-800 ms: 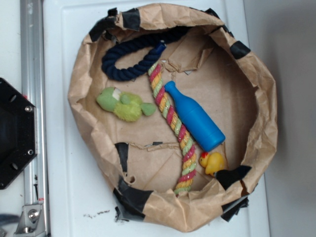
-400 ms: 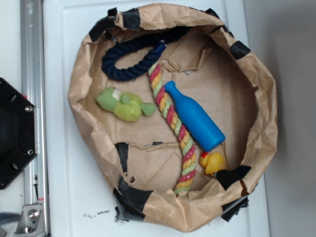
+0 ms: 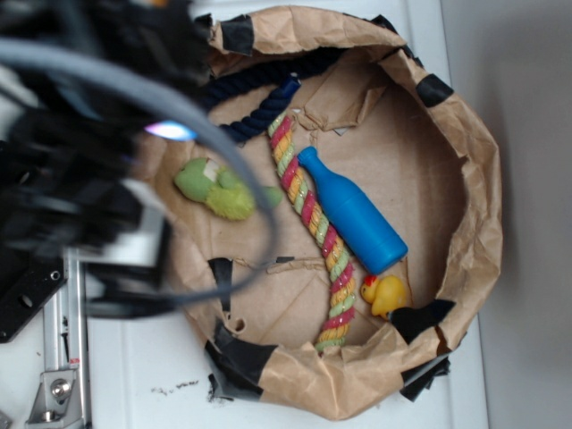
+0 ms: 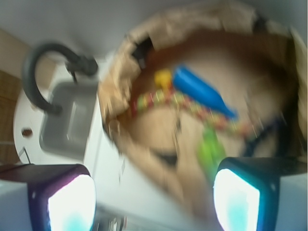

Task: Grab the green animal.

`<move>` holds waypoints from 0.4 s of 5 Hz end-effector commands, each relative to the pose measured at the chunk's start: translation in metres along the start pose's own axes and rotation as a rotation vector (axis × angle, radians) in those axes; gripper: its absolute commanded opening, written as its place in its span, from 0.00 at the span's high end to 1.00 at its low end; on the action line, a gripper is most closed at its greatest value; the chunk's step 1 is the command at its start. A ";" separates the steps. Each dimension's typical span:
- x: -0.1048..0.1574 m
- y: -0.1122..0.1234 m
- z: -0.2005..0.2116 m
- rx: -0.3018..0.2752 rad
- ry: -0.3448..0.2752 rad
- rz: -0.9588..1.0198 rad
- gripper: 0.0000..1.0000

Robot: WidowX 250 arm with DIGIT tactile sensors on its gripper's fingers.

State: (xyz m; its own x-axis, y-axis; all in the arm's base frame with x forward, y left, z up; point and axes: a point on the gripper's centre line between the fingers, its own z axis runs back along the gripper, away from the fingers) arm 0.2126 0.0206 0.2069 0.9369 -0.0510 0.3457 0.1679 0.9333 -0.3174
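Looking down from the exterior view, I saw a crumpled brown paper nest [image 3: 465,161] on a white table [image 3: 116,375]. The green animal [image 3: 219,189] lay on its left side, just beside a pink, yellow and green rope [image 3: 313,223]. A blue bottle [image 3: 353,210] lay against that rope, a yellow duck [image 3: 386,295] sat near the rope's lower end, and a dark blue rope [image 3: 259,103] curled at the top. A blurred black arm [image 3: 80,161] with grey cables covered the left edge.

From the wrist view, the gripper [image 4: 154,202] stood wide open, holding nothing, above the nest's rim. The green animal [image 4: 210,153] showed as a blur just beside the right fingertip [image 4: 238,202].
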 end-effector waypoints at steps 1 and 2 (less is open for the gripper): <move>0.003 0.030 -0.090 0.160 0.184 -0.124 0.00; -0.032 0.047 -0.119 0.328 0.310 -0.172 0.00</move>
State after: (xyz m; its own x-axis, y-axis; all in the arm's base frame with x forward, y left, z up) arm 0.2229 0.0210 0.0687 0.9668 -0.2521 0.0410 0.2519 0.9677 0.0085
